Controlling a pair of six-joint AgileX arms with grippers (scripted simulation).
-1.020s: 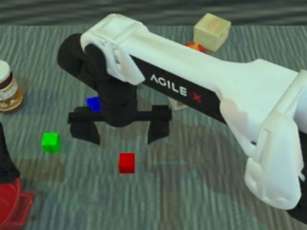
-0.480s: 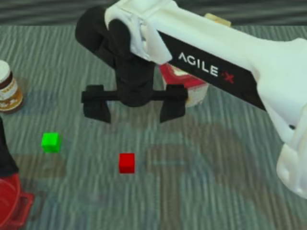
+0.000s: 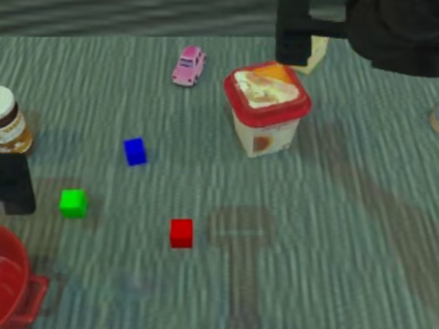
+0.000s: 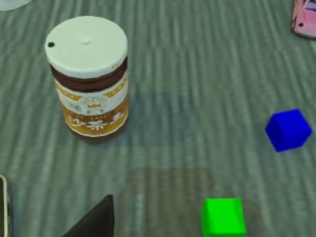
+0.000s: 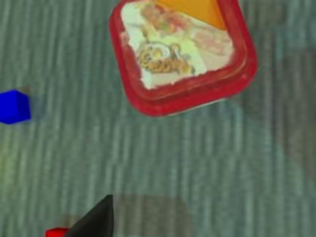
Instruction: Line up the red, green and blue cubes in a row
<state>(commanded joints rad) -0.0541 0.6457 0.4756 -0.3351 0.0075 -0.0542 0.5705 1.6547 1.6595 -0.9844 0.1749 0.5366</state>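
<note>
Three small cubes lie apart on the grey-green cloth. The blue cube (image 3: 135, 151) is farthest back, the green cube (image 3: 73, 203) is at the left, and the red cube (image 3: 181, 233) is nearer the front. My left gripper (image 3: 5, 186) is at the left edge, open, one black finger (image 3: 19, 185) just left of the green cube (image 4: 223, 217); the blue cube (image 4: 288, 129) lies beyond. My right gripper (image 3: 357, 34) hangs high at the back right, open and holding nothing. In its wrist view, the blue cube (image 5: 14, 106) and a corner of the red cube (image 5: 55, 232) show beside its finger (image 5: 98, 219).
A red-lidded white tub (image 3: 267, 103) stands back of centre, with a cream box (image 3: 317, 55) half hidden behind it. A pink toy car (image 3: 188, 66) sits at the back. A brown jar (image 3: 10, 123) stands at the left edge and a red object (image 3: 14, 291) fills the front-left corner.
My right arm has pulled away from above the blue cube to the back right, uncovering it, the tub and the toy car. My left gripper is still beside the green cube. No cube moved.
</note>
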